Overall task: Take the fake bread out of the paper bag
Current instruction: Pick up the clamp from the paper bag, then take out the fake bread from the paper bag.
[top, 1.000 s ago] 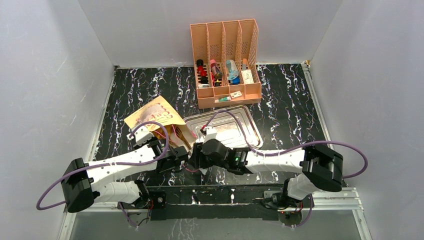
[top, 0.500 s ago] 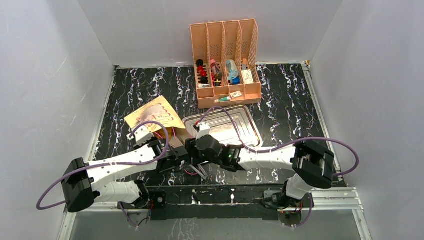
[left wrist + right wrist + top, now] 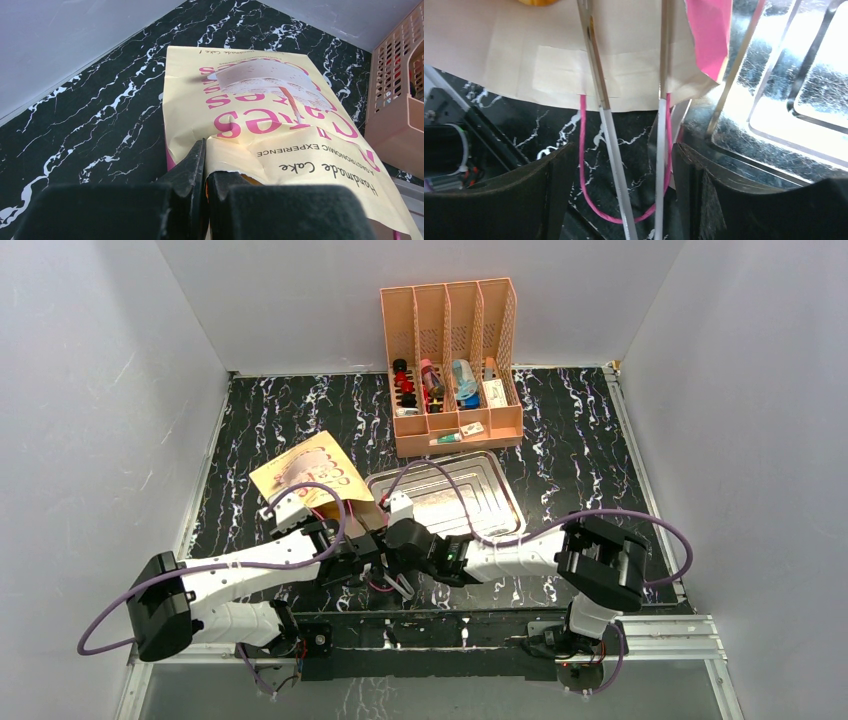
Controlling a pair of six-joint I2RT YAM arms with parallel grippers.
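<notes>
Top external: paper bag (image 3: 310,472) lies flat on the black marbled table (image 3: 250,410), left of centre, mouth toward the arms and beside the metal tray (image 3: 470,502). Peach organizer (image 3: 450,370) stands at the back, behind the tray. Left gripper (image 3: 358,558) and right gripper (image 3: 385,552) crowd together at the bag's mouth; finger state not readable from this height.

Left wrist: left gripper (image 3: 206,162) has its fingers (image 3: 192,170) pressed together on the near edge of the bag's (image 3: 280,100) top sheet, paper pinched between them. Bag lies printed side up, pink "Cakes" lettering reading upside down from here. Organizer (image 3: 395,110) at the right edge, table (image 3: 90,115) on the left.

Right wrist: right gripper (image 3: 623,150) has its fingers (image 3: 556,185) spread wide, nothing clamped. Between them hang a pink cord handle (image 3: 583,150) and two thin metal strips (image 3: 596,75), which run up over the bag's cream paper (image 3: 524,50); cannot tell what the strips belong to. Bag's pink side panel (image 3: 709,30) is at upper right, next to the tray (image 3: 784,115). Orange-yellow sliver (image 3: 536,1) shows at the top edge above the paper, too little in view to identify.
</notes>
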